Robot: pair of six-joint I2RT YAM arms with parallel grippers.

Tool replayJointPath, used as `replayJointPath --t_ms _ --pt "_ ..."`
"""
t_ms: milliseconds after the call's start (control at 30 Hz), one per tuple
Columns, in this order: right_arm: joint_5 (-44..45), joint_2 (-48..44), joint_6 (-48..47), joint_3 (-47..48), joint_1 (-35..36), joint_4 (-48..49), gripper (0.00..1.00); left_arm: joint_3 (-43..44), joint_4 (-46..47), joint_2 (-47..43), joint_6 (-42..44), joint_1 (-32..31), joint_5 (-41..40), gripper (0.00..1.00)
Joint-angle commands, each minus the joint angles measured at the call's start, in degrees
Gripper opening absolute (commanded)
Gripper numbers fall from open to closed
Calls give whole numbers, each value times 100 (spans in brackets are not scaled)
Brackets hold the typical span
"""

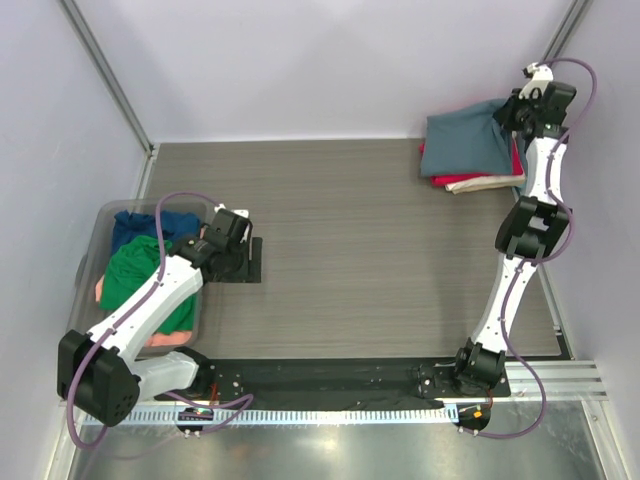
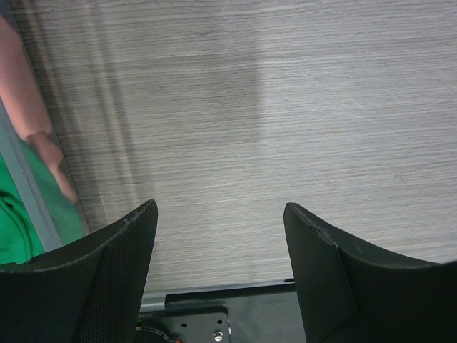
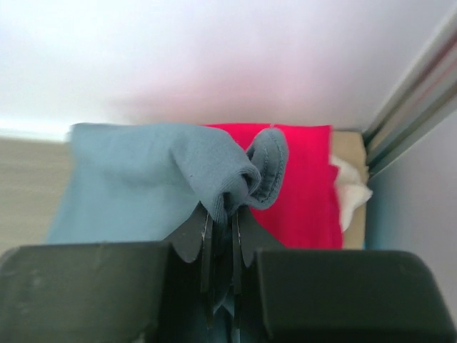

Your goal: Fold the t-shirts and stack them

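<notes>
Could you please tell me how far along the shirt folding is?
Done: red shirt and cream shirt lie stacked. In hand: right tool grips the grey-blue shirt atop them. Remaining: green shirt, navy shirt, pink shirt in the bin; left tool open.

grey-blue shirt atop red shirt, far right

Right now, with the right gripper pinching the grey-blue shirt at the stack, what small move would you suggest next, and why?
Probably lower the right gripper slightly and open it. It is shut on a bunched edge of the grey-blue shirt, which lies over the red shirt and cream shirt, so releasing should let it settle.
</notes>
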Motion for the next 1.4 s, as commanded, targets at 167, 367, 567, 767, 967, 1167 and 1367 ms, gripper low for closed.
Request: replayJointPath --t_ms 167,367,567,767,967,1167,1367 --pt "493 992 654 -179 -23 3536 17 91 50 -12 3 -11 -295 73" --pt "1887 950 478 -564 -23 3732 86 99 59 32 12 -19 -242 73" --pt "2761 -269 425 -1355 -67 4092 92 82 85 -143 30 -11 -198 73" --pt "3552 -1300 662 -1848 -76 3804 96 91 103 -310 74 -28 -128 73" --pt "2923 -2108 1617 -2724 -76 3170 90 82 129 -398 109 -28 -23 73" --pt "383 -2163 2587 -3396 160 3443 72 91 138 -442 127 -19 4 73" --pt "20 -1409 2772 -3125 320 3249 73 91 138 -478 127 -19 13 73"
